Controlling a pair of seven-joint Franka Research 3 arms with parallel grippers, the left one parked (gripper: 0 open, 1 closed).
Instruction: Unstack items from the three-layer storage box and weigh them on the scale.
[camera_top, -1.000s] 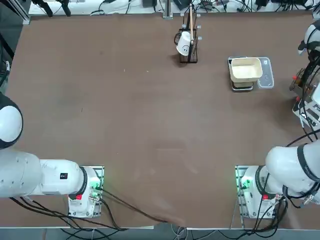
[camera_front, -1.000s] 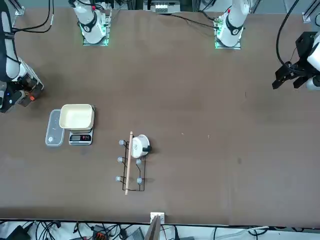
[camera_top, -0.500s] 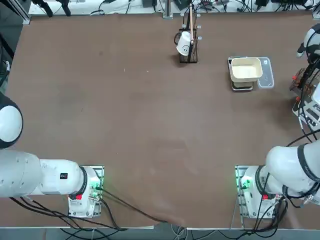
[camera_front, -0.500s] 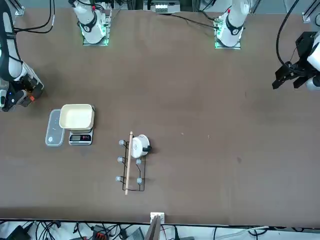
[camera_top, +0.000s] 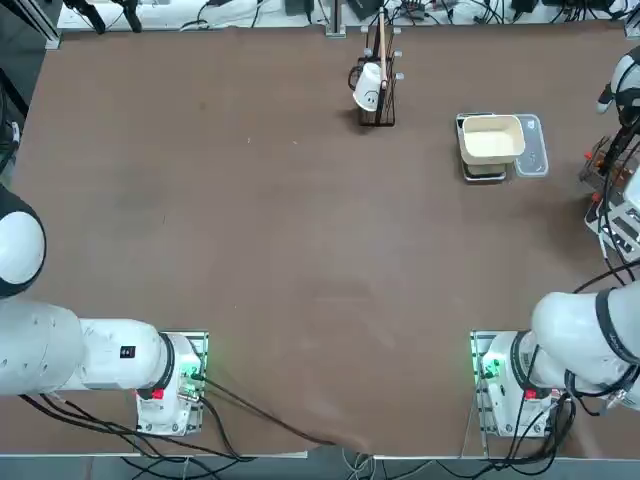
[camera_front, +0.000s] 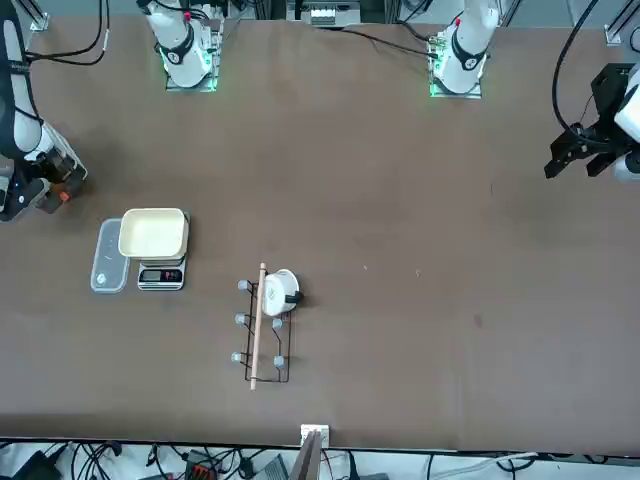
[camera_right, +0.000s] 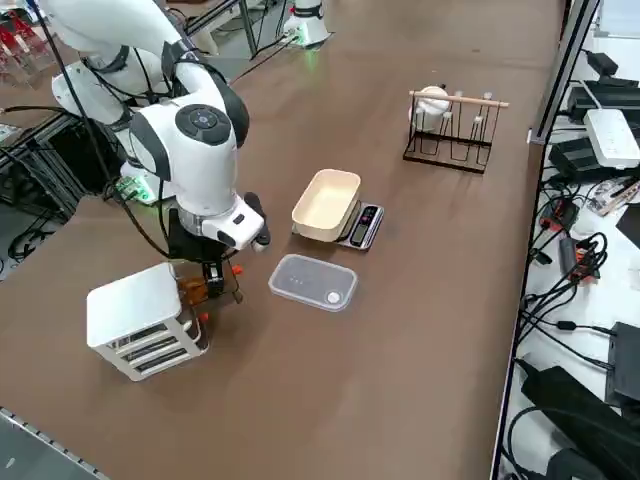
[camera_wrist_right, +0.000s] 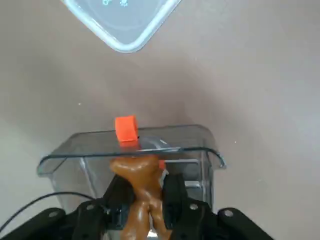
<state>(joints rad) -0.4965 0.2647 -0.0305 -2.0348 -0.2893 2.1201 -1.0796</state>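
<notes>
From the robot's right side, going left to right: the box (camera_right: 125, 305) stands upright on the table (camera_right: 300, 400), tiers facing the scale side. Just beside it is the right gripper (camera_wrist_right: 147, 186), down over a clear bin (camera_wrist_right: 192, 136) with an orange tab (camera_wrist_right: 126, 128). Its 2 fingers (camera_wrist_right: 174, 196) lie against both sides of the brown piece (camera_wrist_right: 142, 175), pinching it at the narrower middle — the sensible place, I'd say, with the lumpy ends wider than the waist.

It looks smooth and glossy, so I'd guess light, a little slippery, maybe rubbery; a firm but not crushing squeeze should do. I can't tell how stiff it is. The bin wall looks thin and could get dragged along — better to lift straight up before swinging away.

Further right, the lid (camera_right: 313, 284) lies flat on the table, then the cream tray (camera_right: 326, 204) on the scale (camera_right: 364, 227), with nothing in it: 1 short trip away.
</notes>
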